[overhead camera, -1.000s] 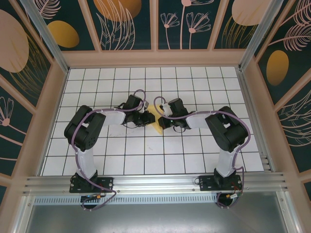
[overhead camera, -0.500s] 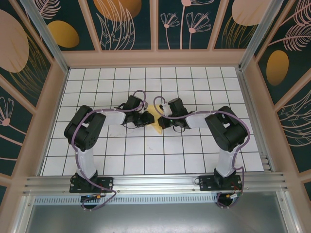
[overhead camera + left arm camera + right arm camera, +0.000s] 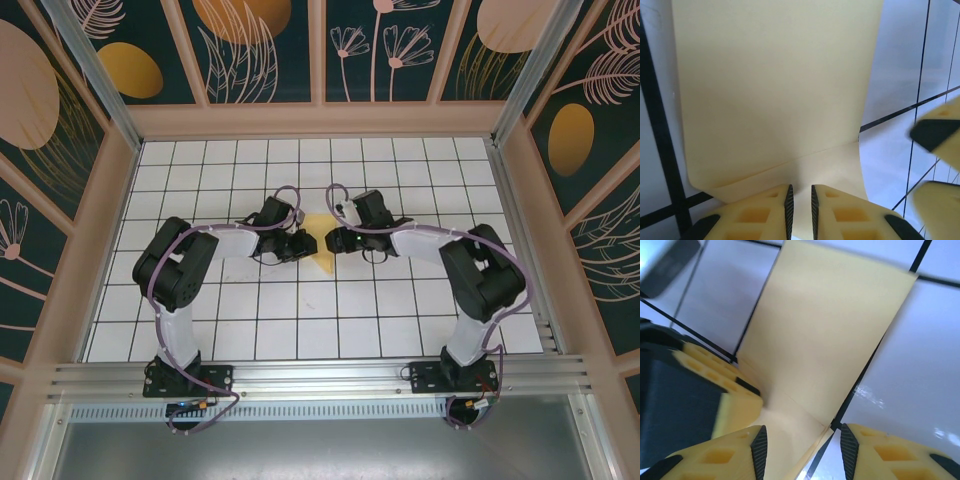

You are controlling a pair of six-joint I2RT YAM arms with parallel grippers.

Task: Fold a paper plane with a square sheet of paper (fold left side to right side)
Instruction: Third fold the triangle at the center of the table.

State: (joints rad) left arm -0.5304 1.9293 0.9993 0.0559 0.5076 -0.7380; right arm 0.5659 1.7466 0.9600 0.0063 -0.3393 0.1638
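Folded yellow paper [image 3: 825, 335] on white tiles [image 3: 920, 365].
At 6 o'clock the right gripper [image 3: 803, 447] stands jaws apart over its corner; at 8 o'clock the left gripper's fingertip [image 3: 740, 400] touches it.

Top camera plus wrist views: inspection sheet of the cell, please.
Surface: white gridded table.
Job's things: yellow paper, creased, lying between the two hands.
Clutter: nothing seen.
Hands: left hand slightly open, fingertips down at the paper; right hand open, the paper's corner in its gap.
Cables: lilac cables looped along both arms.
Surroundings: dark floral wall panels; metal rail at the near edge.
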